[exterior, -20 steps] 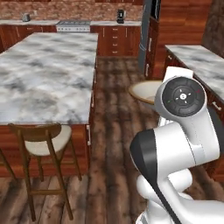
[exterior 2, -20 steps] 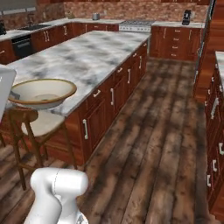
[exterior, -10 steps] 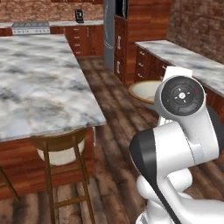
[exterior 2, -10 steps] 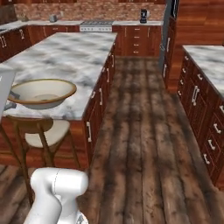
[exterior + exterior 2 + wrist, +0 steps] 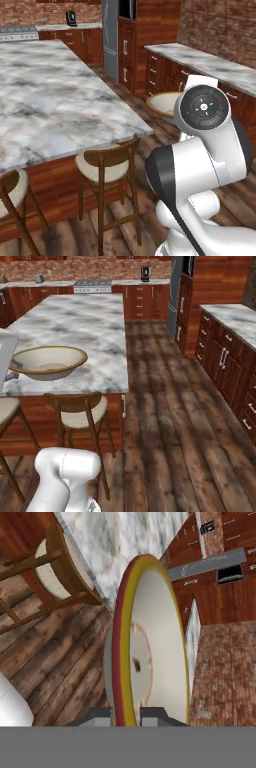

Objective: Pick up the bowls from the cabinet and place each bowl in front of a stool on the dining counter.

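The gripper (image 5: 126, 712) pinches the rim of the cream bowl (image 5: 47, 361), carrying it level in the air beside the dining counter (image 5: 85, 326), presumably so it can be set before a stool (image 5: 77, 412).

The bowl (image 5: 47, 362) is cream inside with a yellow rim; the dining counter (image 5: 85, 326) is white-grey veined marble on red-brown wood; the stool (image 5: 80, 413) is brown with a cream cushion.

The wide cream bowl (image 5: 47, 362) is held level by its rim near the marble dining counter (image 5: 85, 321), above a stool (image 5: 77, 411).
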You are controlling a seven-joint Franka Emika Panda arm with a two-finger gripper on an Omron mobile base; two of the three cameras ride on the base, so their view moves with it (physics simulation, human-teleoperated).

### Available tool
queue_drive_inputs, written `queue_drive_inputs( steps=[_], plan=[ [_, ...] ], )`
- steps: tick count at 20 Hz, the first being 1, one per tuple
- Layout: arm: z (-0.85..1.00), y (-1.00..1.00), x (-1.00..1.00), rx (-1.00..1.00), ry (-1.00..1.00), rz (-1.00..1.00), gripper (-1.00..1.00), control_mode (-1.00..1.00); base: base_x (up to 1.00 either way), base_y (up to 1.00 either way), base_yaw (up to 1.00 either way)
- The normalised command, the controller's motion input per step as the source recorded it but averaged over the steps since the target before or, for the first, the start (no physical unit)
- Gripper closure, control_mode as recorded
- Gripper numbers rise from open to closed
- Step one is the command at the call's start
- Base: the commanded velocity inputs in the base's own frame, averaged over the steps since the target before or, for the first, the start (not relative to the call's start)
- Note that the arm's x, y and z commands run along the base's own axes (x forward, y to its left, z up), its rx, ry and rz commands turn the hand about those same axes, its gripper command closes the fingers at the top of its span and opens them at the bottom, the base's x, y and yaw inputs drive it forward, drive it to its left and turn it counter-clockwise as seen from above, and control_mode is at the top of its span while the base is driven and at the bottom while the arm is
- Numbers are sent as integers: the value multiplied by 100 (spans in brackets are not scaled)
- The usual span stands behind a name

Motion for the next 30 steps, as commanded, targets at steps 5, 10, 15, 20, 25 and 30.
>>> queue_drive_inputs(
  steps=[5,10,15,20,25,30],
  plan=[
    [0,0,0,0,0,0,100,100,29,99,-13],
    [0,0,0,0,0,0,100,100,51,64,-3],
    [0,0,0,0,0,0,100,100,54,8,1],
    [0,0,0,0,0,0,100,100,71,-25,15],
    [0,0,0,0,0,0,100,100,81,0,7],
    [0,0,0,0,0,0,100,100,34,0,2]
  ],
)
